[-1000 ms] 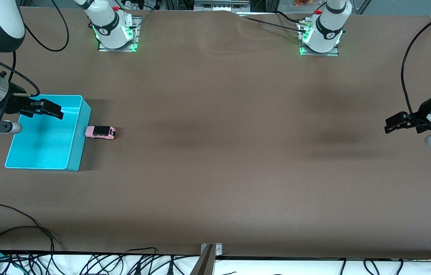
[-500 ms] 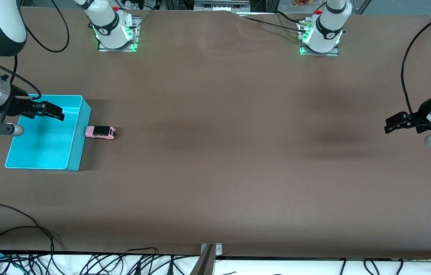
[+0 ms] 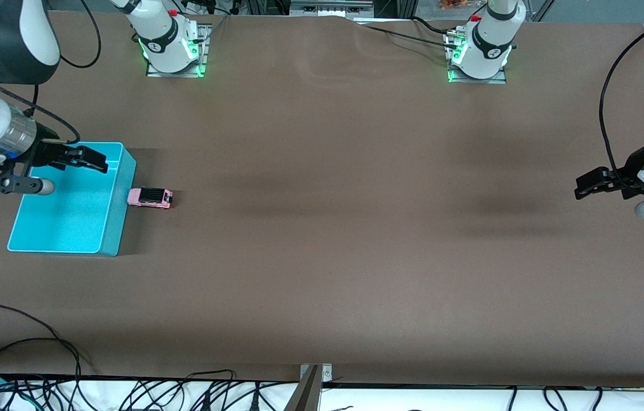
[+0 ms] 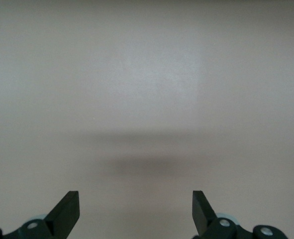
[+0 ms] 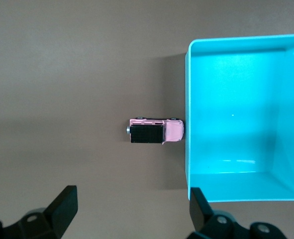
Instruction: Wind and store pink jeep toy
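The pink jeep toy (image 3: 150,197), light pink with a black roof, stands on the brown table right beside the turquoise bin's (image 3: 112,231) side wall, on the side toward the left arm's end. My right gripper (image 3: 103,162) is open and empty, up in the air over the bin's corner near the jeep. In the right wrist view the jeep (image 5: 154,131) sits against the bin's wall (image 5: 188,124), apart from my open right gripper (image 5: 132,205). My left gripper (image 3: 584,188) is open and empty and waits over the left arm's end of the table; its wrist view (image 4: 136,209) shows only bare table.
The bin holds nothing that I can see. The two arm bases (image 3: 170,43) (image 3: 479,48) stand along the table's edge farthest from the front camera. Cables (image 3: 42,388) hang along the edge nearest the front camera.
My right gripper has moved over the bin toward the wall where the jeep stands. The jeep, the bin and the left arm have not moved.
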Controlling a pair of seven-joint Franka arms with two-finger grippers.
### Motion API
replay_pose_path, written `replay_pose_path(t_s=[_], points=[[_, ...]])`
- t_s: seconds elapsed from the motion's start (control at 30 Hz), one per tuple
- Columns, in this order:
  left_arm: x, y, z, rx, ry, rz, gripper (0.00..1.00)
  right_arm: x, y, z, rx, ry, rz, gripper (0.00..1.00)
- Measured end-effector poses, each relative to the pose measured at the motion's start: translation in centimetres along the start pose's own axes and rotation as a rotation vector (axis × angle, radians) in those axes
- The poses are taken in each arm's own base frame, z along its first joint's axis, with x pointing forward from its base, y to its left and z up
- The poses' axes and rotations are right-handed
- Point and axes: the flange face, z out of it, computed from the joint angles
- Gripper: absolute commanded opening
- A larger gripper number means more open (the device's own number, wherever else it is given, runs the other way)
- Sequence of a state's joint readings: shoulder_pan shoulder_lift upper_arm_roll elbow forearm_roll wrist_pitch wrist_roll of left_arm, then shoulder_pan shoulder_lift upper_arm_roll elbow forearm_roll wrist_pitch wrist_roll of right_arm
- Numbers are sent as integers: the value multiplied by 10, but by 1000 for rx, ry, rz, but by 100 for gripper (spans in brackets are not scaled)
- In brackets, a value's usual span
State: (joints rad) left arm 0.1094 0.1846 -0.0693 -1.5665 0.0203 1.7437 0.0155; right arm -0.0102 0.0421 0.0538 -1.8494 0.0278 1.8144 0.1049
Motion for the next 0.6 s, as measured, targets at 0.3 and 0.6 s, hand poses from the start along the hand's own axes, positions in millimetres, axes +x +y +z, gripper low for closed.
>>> replay_pose_path(t_s=[0.3,0.6], points=[[0,0,0,0,0,0,100,-25,1,16,1,68,-1,100],[0,0,1,0,-2,0,100,-45,2,45,-3,73,-4,100]])
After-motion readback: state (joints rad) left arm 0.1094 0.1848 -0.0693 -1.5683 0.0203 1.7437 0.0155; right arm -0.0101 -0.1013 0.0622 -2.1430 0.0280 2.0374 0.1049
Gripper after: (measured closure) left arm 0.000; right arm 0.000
